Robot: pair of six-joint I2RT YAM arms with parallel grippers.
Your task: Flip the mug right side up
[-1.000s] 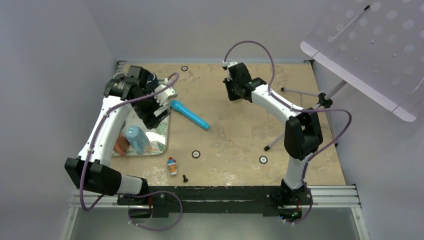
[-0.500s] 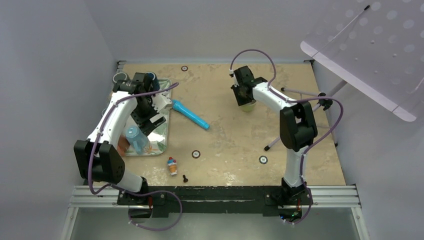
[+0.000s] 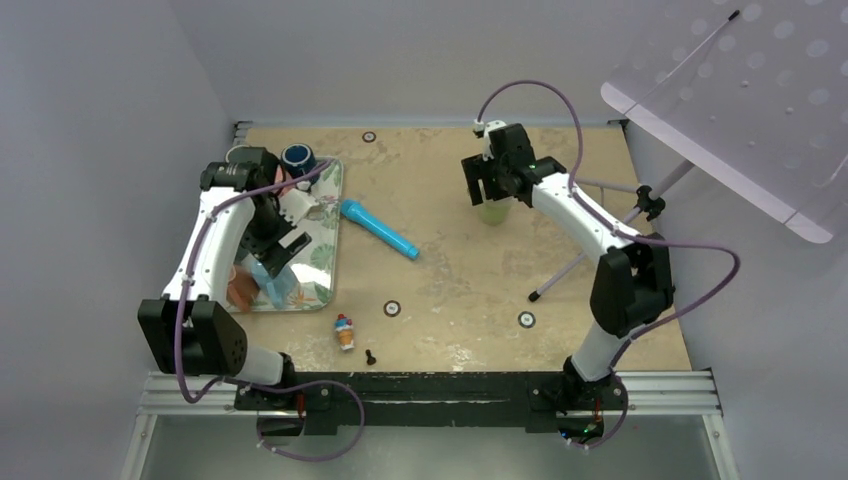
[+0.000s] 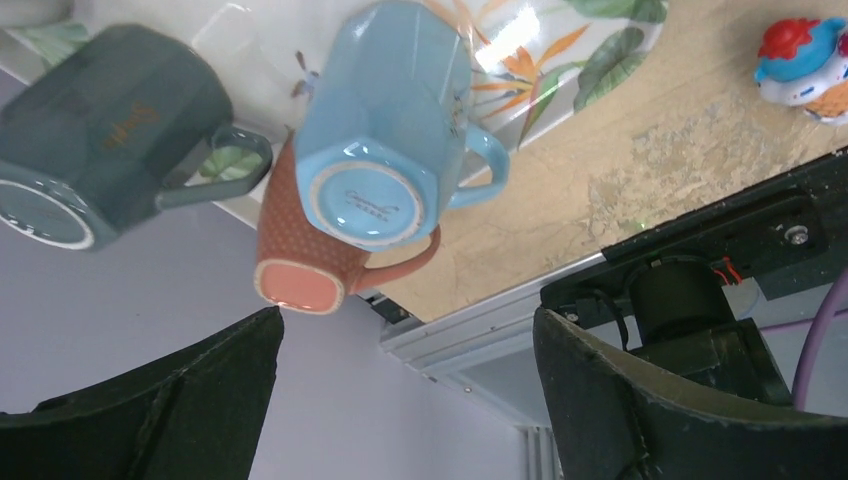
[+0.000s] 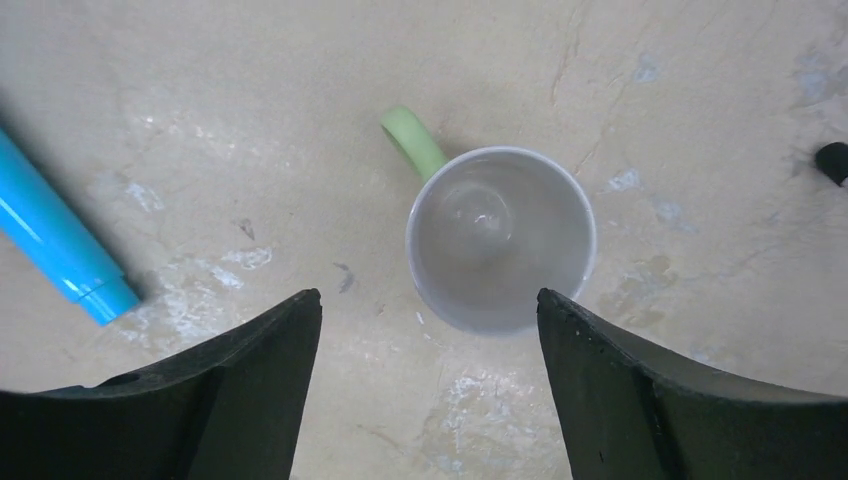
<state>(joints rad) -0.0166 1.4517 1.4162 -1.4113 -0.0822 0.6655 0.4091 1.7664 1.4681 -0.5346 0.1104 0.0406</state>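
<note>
Green mug (image 5: 500, 240) stood upright on table (image 5: 700, 100), mouth up, nothing inside, handle at 11 o'clock in R wrist view. From above it sat approx 1 o'clock of table centre. So for this mug the flip looked done. Only thing left, prob.: R arm clearing off.

R gripper (image 5: 428, 310) hung directly over it, jaws spread wide at 9 and 3 o'clock of the mug, gripping nothing, no visible contact w/ rim or handle.

L gripper (image 4: 408, 320) was also spread fully and empty, above tray (image 3: 333, 230) at table's 9 o'clock. Under it a light-blue mug (image 4: 385, 130) showed its base to the cam, so prob. inverted, handle at 3 o'clock, w/ an orange mug (image 4: 310, 250) right beside it. If that one counted too, the job was only half done.
</note>
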